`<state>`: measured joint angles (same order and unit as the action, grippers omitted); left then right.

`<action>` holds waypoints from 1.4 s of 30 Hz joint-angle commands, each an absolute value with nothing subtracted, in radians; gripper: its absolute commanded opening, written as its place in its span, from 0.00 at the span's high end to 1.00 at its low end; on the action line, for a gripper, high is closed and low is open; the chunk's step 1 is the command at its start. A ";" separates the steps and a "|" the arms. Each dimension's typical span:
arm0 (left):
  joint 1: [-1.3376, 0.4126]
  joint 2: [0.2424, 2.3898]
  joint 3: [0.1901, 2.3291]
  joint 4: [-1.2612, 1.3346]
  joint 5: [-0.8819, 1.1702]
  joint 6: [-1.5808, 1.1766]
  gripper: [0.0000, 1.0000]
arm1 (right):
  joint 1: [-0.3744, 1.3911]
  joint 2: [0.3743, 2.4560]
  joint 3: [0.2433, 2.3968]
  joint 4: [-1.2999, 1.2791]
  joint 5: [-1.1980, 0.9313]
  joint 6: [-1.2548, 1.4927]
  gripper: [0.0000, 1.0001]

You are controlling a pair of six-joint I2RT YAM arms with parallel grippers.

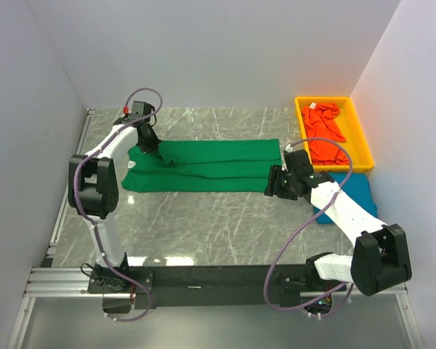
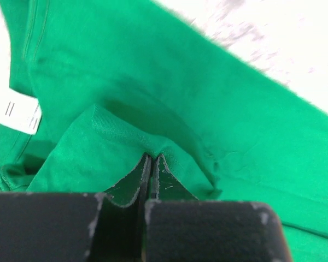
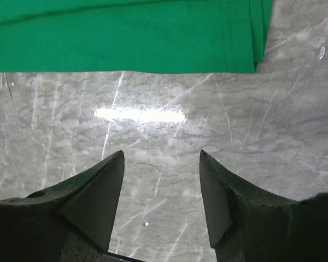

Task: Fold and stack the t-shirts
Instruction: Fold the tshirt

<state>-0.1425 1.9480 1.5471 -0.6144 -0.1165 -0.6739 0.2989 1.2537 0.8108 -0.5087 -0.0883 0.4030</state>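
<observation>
The green t-shirt (image 1: pixel 211 166) lies on the marble table folded into a long strip. My left gripper (image 1: pixel 158 155) is at its left end, shut on a pinched fold of the green cloth (image 2: pixel 153 147); the white neck label (image 2: pixel 22 112) shows to the left. My right gripper (image 1: pixel 270 185) is open and empty just off the strip's right end, above bare marble (image 3: pixel 161 155), with the shirt's hem (image 3: pixel 153 43) ahead of it. The blue t-shirt (image 1: pixel 349 190) lies folded at the right, partly under my right arm. The orange-red t-shirt (image 1: pixel 325 132) is crumpled in the yellow bin.
The yellow plastic bin (image 1: pixel 362 137) stands at the back right against the white wall. White walls close in the table on the left, back and right. Bare marble lies in front of the green strip.
</observation>
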 commanded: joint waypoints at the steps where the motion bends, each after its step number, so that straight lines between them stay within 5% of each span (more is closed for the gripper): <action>1: -0.141 1.950 1.609 -0.535 -0.087 -0.637 0.99 | 0.304 1.230 0.805 -0.485 -0.077 0.407 0.36; 19: -0.141 2.057 1.664 -0.476 -0.090 -0.595 0.84 | 0.304 1.252 0.804 -0.448 -0.015 0.425 0.36; 23: -0.137 2.030 1.664 -0.505 -0.136 -0.610 0.67 | 0.285 1.279 0.819 -0.434 -0.003 0.436 0.36; 24: -0.135 2.001 1.657 -0.514 -0.147 -0.615 0.47 | 0.276 1.296 0.821 -0.428 -0.003 0.439 0.36; 26: -0.123 1.964 1.641 -0.525 -0.178 -0.632 0.26 | 0.239 1.318 0.822 -0.423 -0.015 0.454 0.36; 28: -0.111 1.895 1.606 -0.551 -0.193 -0.659 0.20 | 0.206 1.325 0.815 -0.400 -0.053 0.472 0.36; 42: 0.138 1.402 0.941 -0.469 -0.097 -0.802 0.26 | 0.037 1.408 0.700 -0.172 -0.273 0.627 0.35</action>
<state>0.1154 1.4197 1.0134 -0.4938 -0.1467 -0.7761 0.0589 1.4002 0.7151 -0.2630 -0.2214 0.5808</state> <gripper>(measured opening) 0.744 0.655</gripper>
